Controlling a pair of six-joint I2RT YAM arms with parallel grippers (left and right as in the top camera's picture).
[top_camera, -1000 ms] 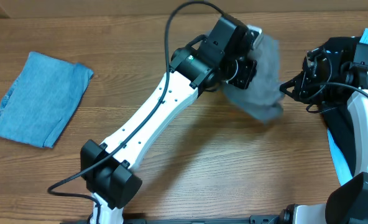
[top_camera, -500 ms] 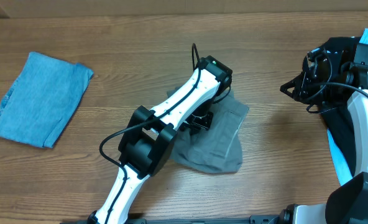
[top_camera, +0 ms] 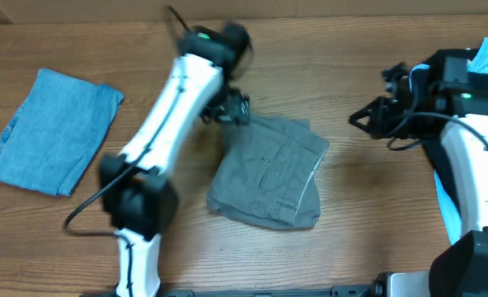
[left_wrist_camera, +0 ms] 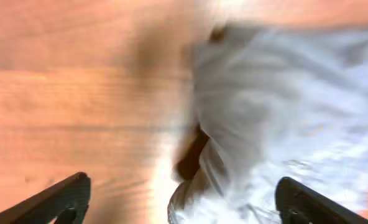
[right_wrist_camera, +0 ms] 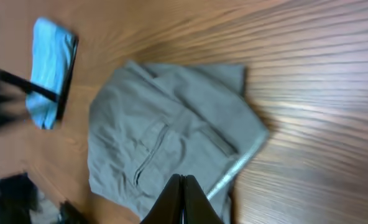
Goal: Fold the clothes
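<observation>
Left gripper [top_camera: 232, 108]: blurred in overhead view, poised at the far left corner of grey garment [top_camera: 269, 169], over or just beside the cloth edge; contact not clear from above. From left wrist view, same gripper [left_wrist_camera: 184, 202] spread wide, dark fingertips [left_wrist_camera: 64, 196] at the two lower corners of the frame, nothing clamped between. Grey garment [left_wrist_camera: 277, 106] seen below and to the right of the gap, rumpled and smeared by blur, bare wood to the left.

Right gripper [top_camera: 364, 117]: pointing left toward the grey garment, well apart from its right edge, bare wooden table [top_camera: 376, 231] between. From right wrist view, right gripper [right_wrist_camera: 183, 198] pressed fully together into one dark wedge, empty.

Grey garment [right_wrist_camera: 171, 143]: flat on the table near centre, folded into a rough rectangle. Stitched pocket and seams face up. Near corner rounded, lower right edge doubled over.

Denim-blue garment [top_camera: 50, 132]: folded, far left of table, well apart from both grippers and from the grey piece. Also visible in right wrist view [right_wrist_camera: 50, 62], beyond the grey garment.

Light blue cloth [top_camera: 448, 210]: narrow strip at right edge, mostly hidden beneath black cloth.
</observation>
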